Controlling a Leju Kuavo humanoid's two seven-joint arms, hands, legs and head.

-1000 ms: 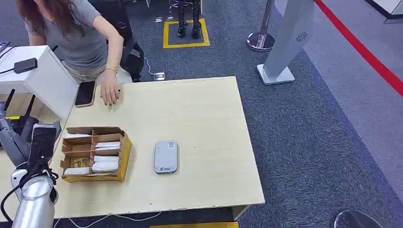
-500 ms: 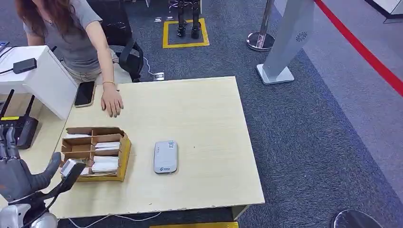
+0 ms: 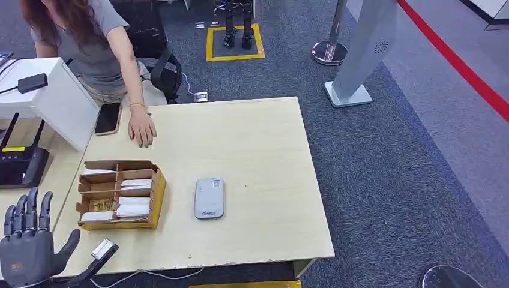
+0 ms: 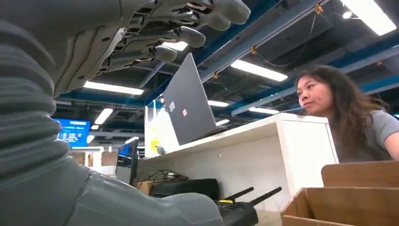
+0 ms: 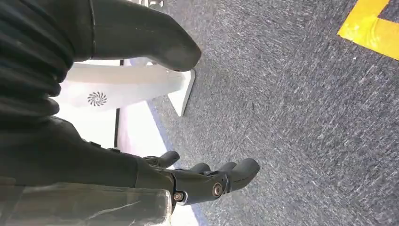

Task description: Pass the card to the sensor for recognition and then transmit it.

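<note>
- Low at the near left corner of the head view, the left hand (image 3: 27,249) stands with fingers upright and spread, thumb out to the side, holding nothing.
- Just beyond and to its right sits the cardboard box (image 3: 120,193), divided into compartments; white cards (image 3: 135,183) lie stacked in the compartments on its far-from-hand side, and another card lies in the near one.
- Further right of the box, the grey sensor (image 3: 209,198) lies flat on the table (image 3: 264,180), well apart from the hand.
- Across the table from the hand, a person's hand (image 3: 141,128) rests beside a phone (image 3: 107,118).
- From the left wrist view, the left hand's fingers (image 4: 188,35) are apart and empty; the box's brown wall (image 4: 348,197) is ahead of them.
- From the right wrist view, the right hand (image 5: 197,181) hangs over carpet, fingers loosely extended, gripping nothing.
</note>
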